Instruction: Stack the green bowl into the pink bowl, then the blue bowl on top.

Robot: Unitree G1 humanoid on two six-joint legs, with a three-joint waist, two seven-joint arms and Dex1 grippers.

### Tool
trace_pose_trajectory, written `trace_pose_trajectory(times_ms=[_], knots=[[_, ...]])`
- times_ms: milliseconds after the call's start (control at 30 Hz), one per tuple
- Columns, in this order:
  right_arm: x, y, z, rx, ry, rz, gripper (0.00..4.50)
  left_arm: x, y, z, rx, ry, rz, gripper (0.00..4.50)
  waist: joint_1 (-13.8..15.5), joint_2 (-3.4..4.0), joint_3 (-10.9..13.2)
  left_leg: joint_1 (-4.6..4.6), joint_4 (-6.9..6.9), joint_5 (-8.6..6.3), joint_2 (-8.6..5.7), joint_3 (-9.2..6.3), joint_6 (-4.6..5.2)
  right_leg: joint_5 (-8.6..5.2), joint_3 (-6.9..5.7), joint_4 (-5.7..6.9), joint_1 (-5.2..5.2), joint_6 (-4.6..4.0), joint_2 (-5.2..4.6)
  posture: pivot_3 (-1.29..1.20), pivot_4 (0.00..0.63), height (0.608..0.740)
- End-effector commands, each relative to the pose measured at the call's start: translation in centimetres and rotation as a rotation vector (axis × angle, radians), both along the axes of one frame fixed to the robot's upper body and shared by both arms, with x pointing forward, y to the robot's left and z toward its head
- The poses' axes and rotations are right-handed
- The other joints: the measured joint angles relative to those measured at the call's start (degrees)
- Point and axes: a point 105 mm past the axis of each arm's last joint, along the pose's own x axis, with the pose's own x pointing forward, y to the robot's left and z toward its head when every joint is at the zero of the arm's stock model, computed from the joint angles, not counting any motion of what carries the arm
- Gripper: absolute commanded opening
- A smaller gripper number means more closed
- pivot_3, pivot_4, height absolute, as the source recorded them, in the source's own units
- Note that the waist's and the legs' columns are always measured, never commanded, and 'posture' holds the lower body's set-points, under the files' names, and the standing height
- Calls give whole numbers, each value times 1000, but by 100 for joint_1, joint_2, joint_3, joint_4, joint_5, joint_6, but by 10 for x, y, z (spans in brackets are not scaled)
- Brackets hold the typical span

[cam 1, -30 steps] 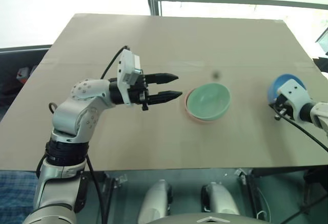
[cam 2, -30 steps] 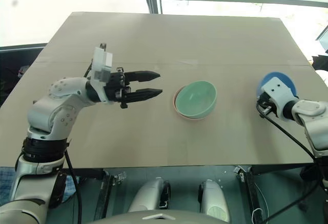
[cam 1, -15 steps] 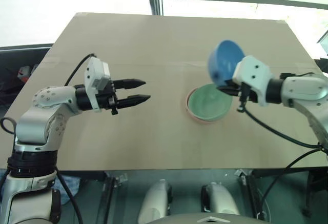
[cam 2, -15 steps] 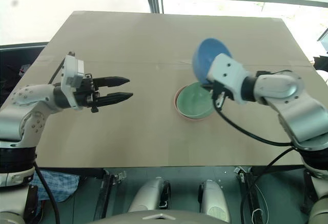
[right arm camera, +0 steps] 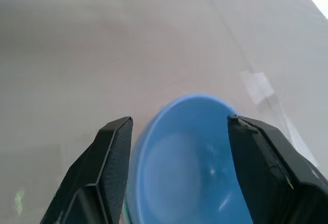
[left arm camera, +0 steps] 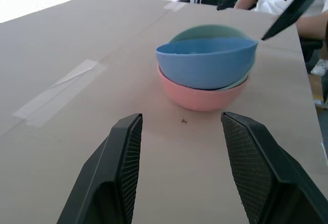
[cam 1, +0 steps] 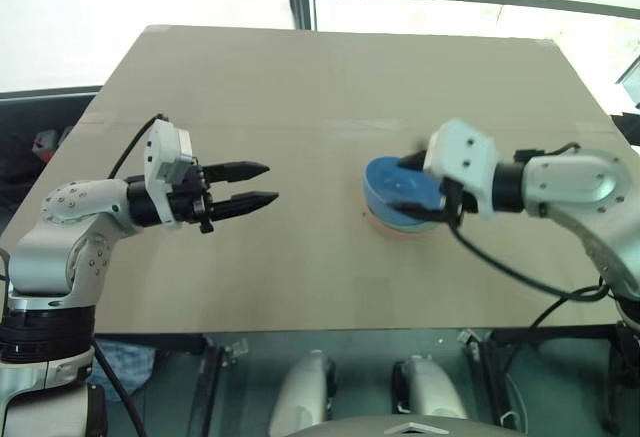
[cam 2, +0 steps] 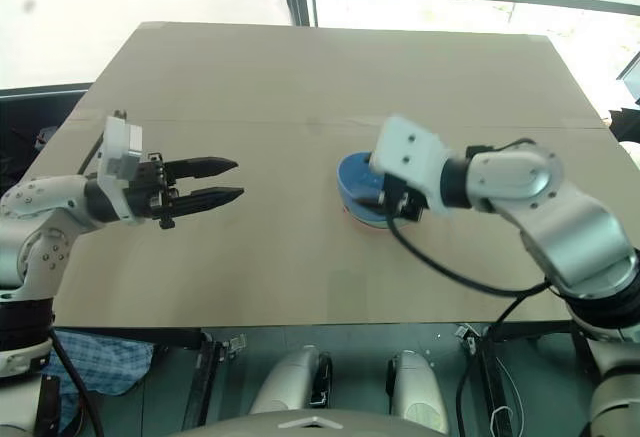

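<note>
Blue bowl [cam 1: 392, 183] atop stack, right tool [cam 1: 412, 187] around it, left tool [cam 1: 262, 184] open, apart

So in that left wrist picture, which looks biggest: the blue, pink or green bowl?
1. blue bowl, the most showing
2. pink bowl, a band below it
3. green bowl, a sliver behind

They are nested, so only what is visible ranks; true sizes look alike.

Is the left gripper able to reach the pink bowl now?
Probably yes. The open left gripper points across bare table at the pink bowl, though the right gripper is crowding the blue bowl.
</note>
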Motion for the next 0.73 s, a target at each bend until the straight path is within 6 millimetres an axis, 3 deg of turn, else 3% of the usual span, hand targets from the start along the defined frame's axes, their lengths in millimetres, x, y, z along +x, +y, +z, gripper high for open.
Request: trace_pose_trajectory(times_ms=[33, 167, 300, 433, 600, 733], knots=[[5, -31, 24, 185, 0, -87, 2959, 5, -3, 14, -29, -39, 77, 2606, 2, -4, -2, -1, 0, 0, -1, -1, 1, 0, -1, 0, 2, 0, 0, 0, 150, 740], [6, -71, 7, 295, 61, -180, 2959, 13, -6, -8, 7, 12, 211, 2606, 8, -11, -6, 1, -10, -2, -5, -9, 4, 1, -5, 0, 15, 1, -1, 0, 150, 740], [-17, -98, -10, 411, 126, -124, 2959, 5, -8, -22, 3, 51, 242, 2606, -22, 0, 0, 3, -22, -4, -4, 4, 8, 1, 7, -2, 9, 1, -2, 0, 150, 740], [-38, -140, -50, 359, 195, -189, 2959, -2, -7, -32, 0, 49, 259, 2606, -3, -1, -1, 10, -28, -3, 2, 3, 5, 0, 5, -8, 12, 1, 2, 0, 150, 740], [-49, -150, -67, 322, 220, -197, 2959, -6, -4, -40, -6, 51, 265, 2606, -45, 1, -3, 40, -22, -3, 1, 22, 6, 0, 32, -11, 22, 0, -1, 0, 150, 740], [-44, -157, -71, 347, 214, -240, 2959, -2, -3, -38, -7, 33, 270, 2606, -29, 0, -5, 56, -23, -5, 6, 20, 10, -1, 36, 2, 25, -3, 5, 0, 150, 740]])
